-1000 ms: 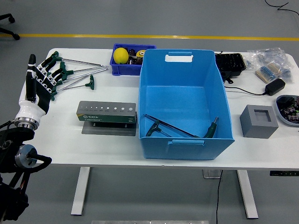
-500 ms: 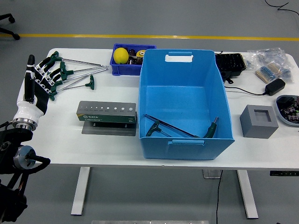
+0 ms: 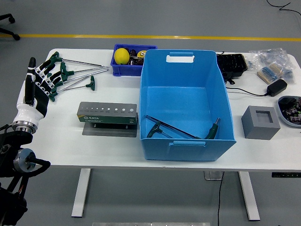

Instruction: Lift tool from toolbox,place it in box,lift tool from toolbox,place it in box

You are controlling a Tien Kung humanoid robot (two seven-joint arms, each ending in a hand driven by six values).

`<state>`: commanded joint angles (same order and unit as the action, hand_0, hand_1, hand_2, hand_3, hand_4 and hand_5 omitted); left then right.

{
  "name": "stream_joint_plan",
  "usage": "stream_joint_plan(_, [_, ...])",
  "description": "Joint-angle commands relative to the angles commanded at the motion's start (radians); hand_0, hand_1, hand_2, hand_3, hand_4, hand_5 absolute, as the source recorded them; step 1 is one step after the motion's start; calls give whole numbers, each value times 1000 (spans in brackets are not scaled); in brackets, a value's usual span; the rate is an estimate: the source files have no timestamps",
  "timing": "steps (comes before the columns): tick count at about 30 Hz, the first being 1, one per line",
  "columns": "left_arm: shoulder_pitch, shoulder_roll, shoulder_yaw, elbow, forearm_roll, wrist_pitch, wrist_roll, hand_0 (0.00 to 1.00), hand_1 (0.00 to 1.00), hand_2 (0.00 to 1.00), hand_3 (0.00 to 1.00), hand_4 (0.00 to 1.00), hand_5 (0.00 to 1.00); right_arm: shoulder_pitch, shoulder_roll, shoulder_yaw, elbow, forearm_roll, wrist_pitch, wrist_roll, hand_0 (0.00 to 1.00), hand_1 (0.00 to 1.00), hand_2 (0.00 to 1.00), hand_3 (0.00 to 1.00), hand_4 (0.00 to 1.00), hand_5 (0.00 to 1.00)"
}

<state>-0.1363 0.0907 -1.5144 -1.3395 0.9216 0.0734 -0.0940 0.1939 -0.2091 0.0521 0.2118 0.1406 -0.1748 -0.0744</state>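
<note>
Robot hand (image 3: 38,89) on the left side of the frame has its fingers (image 3: 47,77) stretched out flat and holds nothing. It sits over the left end of the white desk (image 3: 108,150), right by the green handles of the T-handle wrenches (image 3: 75,74) that lie loose on the desk in the upper left.

Low in the middle of the frame, two T-handle tools (image 3: 181,131) already lie on the floor of the big blue box (image 3: 186,106). So part of the job looks done, and I think the hand is getting ready to pick up another tool. Next it would need to curl around one green handle, lift it, and carry it right to the box.

Between the hand and the box stands the grey and green tool holder (image 3: 107,114), and its holes look empty. Farther back, a small blue bin (image 3: 126,63) holds a yellow ball (image 3: 122,56).

Some things are hard to see. The hand covers a few wrench handles, so I cannot tell if it touches them. The robot's other arm is out of the frame. A grey block (image 3: 260,122) sits to the right.
</note>
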Motion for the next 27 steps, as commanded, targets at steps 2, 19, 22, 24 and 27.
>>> stream_joint_plan(2, [1, -2, -1, 0, 0, -1, 1, 820, 762, 855, 805, 936, 873, 1, 0, -2, 0, 2, 0, 0, 703, 697, 766, 612, 843, 730])
stream_joint_plan(19, [11, -4, -11, -1, 2, 0, 1, 815, 759, 851, 805, 937, 873, 0, 2, -2, -1, 5, 2, -1, 703, 697, 766, 611, 843, 729])
stream_joint_plan(22, [11, -4, -13, -2, 1, 0, 0, 809, 759, 847, 805, 938, 879, -1, 2, -2, -1, 3, 3, -2, 704, 697, 766, 610, 844, 726])
stream_joint_plan(24, [11, -4, -13, -2, 1, 0, 0, 809, 759, 847, 805, 938, 879, -1, 2, -3, -1, 3, 3, -3, 704, 697, 766, 610, 844, 726])
stream_joint_plan(27, [10, -4, -16, -2, 1, 0, 0, 809, 757, 842, 806, 938, 878, -1, 1, -2, -1, 3, 3, -3, 704, 698, 767, 611, 846, 725])
